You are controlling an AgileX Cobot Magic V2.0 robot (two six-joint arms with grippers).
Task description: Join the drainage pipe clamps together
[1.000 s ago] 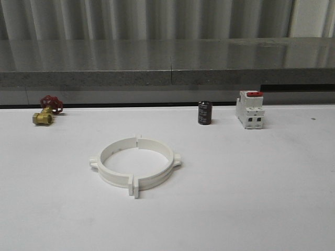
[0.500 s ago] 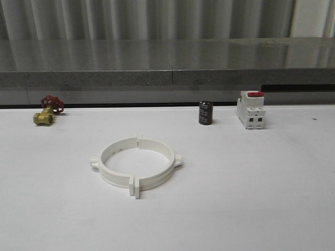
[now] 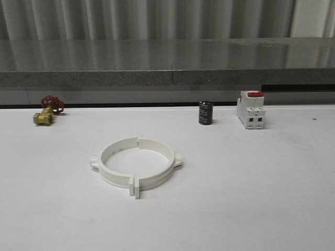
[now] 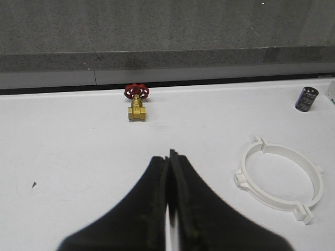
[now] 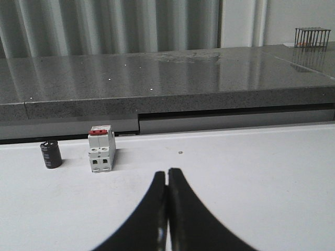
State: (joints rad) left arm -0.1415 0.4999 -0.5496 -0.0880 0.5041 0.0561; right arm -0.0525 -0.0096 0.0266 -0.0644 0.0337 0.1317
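The two pipe clamps [image 3: 136, 166] lie joined as a white ring on the table [image 3: 251, 183], in front of a capacitor [image 3: 205, 113]. The left claw [image 4: 170, 157] and right claw [image 5: 167, 175] are both clenched on nothing, apart from the ring.

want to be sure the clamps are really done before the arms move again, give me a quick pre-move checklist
1. Two drainage pipe clamps form one closed ring: ok.
2. Near flange joint closed: ok; actually locked: cannot tell.
3. Far joint closed: looks so; locked: cannot tell.
4. Left gripper shut, holding nothing, apart from the ring: ok.
5. Right gripper shut, holding nothing: ok.
6. Capacitor, breaker, brass valve apart from the ring: ok.
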